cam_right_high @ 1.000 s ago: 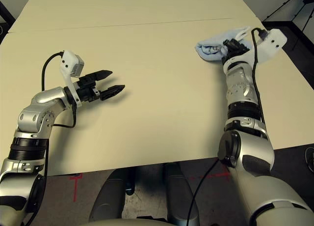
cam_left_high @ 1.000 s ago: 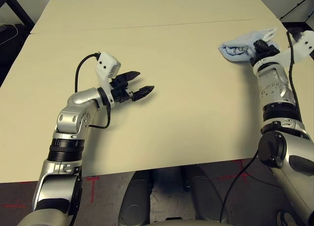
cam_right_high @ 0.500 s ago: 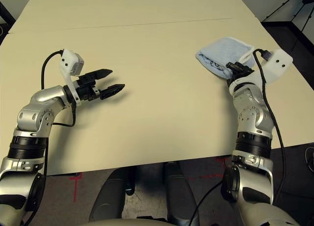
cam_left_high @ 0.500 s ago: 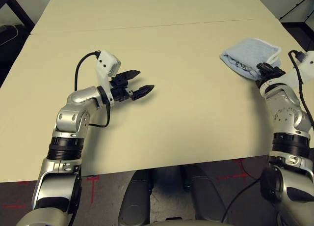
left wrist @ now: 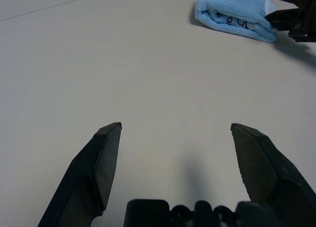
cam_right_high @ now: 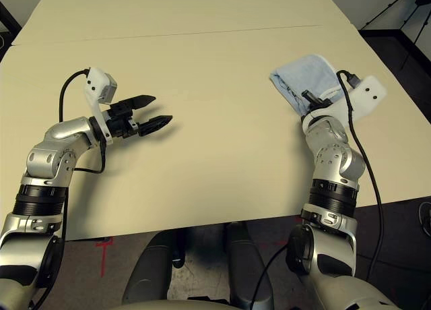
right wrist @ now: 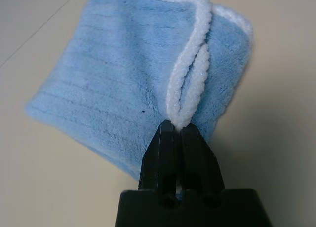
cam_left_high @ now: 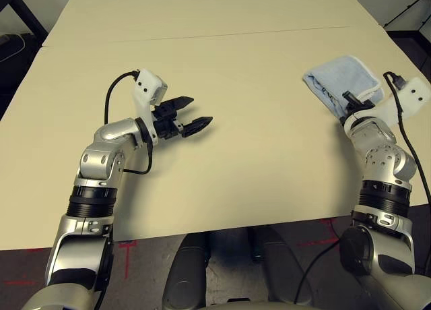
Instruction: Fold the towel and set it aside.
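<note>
Since a second ago, the right arm has drawn back toward the robot, so the right gripper (right wrist: 177,131) now sits at the near end of the towel (cam_left_high: 340,81) instead of lying across it, and the folded cloth is open to view. Nearest the robot on the left side, the left gripper (cam_left_high: 190,114) hangs low over the bare table (cam_left_high: 256,155) with its two fingers spread wide, nothing between them, just as before. Over on the right, the right gripper's fingers are pressed together on the white stitched edging at the towel's near corner. From there the towel lies folded flat near the table's right edge, its long axis running away from the gripper toward the far left, the rounded fold facing the middle of the table. Dark marks show along that fold, too small to read. How many layers the fold has I cannot tell.
</note>
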Controlling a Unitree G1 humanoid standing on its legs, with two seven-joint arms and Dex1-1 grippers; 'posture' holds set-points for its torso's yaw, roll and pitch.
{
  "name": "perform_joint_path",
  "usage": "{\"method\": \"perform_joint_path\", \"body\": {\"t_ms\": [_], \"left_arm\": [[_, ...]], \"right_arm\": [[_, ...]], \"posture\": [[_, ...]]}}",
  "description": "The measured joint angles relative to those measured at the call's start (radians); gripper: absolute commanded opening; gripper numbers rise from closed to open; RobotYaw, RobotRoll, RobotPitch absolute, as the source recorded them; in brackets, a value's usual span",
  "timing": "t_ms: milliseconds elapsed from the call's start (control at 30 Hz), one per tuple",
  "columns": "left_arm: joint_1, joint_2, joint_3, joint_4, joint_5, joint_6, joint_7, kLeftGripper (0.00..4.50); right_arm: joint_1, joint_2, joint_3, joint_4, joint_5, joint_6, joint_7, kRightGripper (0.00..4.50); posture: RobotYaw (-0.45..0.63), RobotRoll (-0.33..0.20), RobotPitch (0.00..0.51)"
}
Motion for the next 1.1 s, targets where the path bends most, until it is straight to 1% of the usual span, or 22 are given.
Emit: {"method": "perform_joint_path", "body": {"t_ms": [67,267,433,500,533,633,667,733,767,833,867,1000,1100], "left_arm": [[0.000,0.000,0.000,0.000,0.000,0.000,0.000,4.50],[0.000,-0.002,-0.001,0.000,0.001,-0.003,0.000,4.50],[0.000,-0.006,-0.003,0.000,0.001,-0.003,0.000,4.50],[0.000,-0.007,-0.004,0.000,0.001,-0.003,0.000,4.50],[0.000,-0.008,-0.004,0.000,0.001,-0.003,0.000,4.50],[0.000,-0.014,-0.003,0.000,0.001,-0.003,0.011,4.50],[0.000,-0.016,-0.001,0.000,0.001,-0.003,0.014,4.50],[0.000,-0.028,0.005,-0.001,-0.002,-0.003,0.028,4.50],[0.000,-0.030,0.006,-0.002,-0.003,-0.002,0.033,4.50],[0.000,-0.030,0.011,-0.004,-0.005,-0.001,0.039,4.50],[0.000,-0.030,0.013,-0.004,-0.006,0.000,0.042,4.50],[0.004,-0.030,0.032,-0.004,-0.014,0.009,0.066,4.50],[0.004,-0.031,0.067,-0.006,-0.015,0.024,0.121,4.50]], "right_arm": [[-0.008,0.012,-0.012,-0.001,0.010,-0.001,-0.022,0.01],[-0.022,0.088,-0.039,-0.030,0.034,-0.029,-0.098,0.01],[-0.023,0.085,-0.039,-0.030,0.036,-0.037,-0.104,0.01],[-0.022,0.072,-0.034,-0.029,0.031,-0.037,-0.097,0.66],[-0.021,0.062,-0.026,-0.029,0.027,-0.036,-0.093,0.90],[-0.011,0.010,0.011,-0.025,0.003,-0.025,-0.049,2.05],[-0.008,-0.014,0.032,-0.025,-0.010,-0.020,-0.024,2.42],[0.007,-0.097,0.111,-0.028,-0.045,0.014,0.056,3.13],[0.015,-0.155,0.162,-0.035,-0.061,0.055,0.110,3.50],[0.017,-0.195,0.193,-0.059,-0.070,0.119,0.151,4.21],[0.018,-0.206,0.198,-0.074,-0.070,0.158,0.163,4.46],[0.021,-0.249,0.209,-0.126,-0.080,0.253,0.193,4.46],[0.020,-0.282,0.204,-0.208,-0.083,0.326,0.193,4.46]], "posture": [[0.03,0.000,0.236],[0.03,0.000,0.236],[0.04,0.000,0.235],[0.04,0.000,0.235],[0.04,0.000,0.235],[0.03,0.000,0.233],[0.04,0.000,0.232],[0.04,0.000,0.231],[0.04,0.000,0.231],[0.04,0.000,0.229],[0.04,0.000,0.229],[0.05,0.000,0.227],[0.05,0.000,0.227]]}}
